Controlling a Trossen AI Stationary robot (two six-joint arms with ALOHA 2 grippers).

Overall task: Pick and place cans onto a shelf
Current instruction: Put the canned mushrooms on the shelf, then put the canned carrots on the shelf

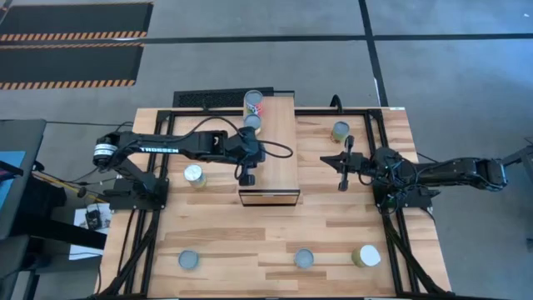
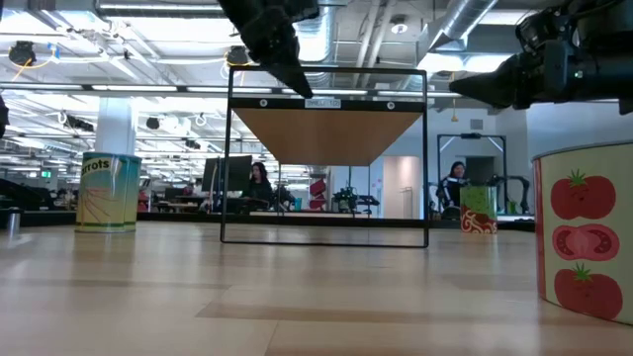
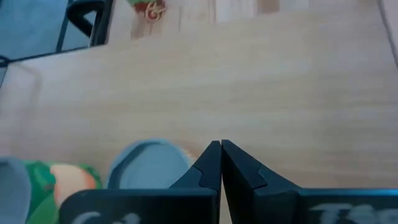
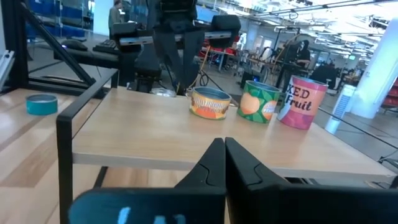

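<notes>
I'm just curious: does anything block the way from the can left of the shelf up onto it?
Nothing visible stands on the table between that can and the shelf. The left gripper, shut, hangs above the shelf's left edge; other cans sit at its far end.

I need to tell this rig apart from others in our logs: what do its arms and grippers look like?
Both arms are dark, nearly black, built of slim jointed links. The left arm carries white TROSSEN lettering on its forearm and a silver ring at one joint. Black cables loop loosely beside both arms. The left gripper and right gripper each end in two flat black angular fingers that taper to points.
</notes>
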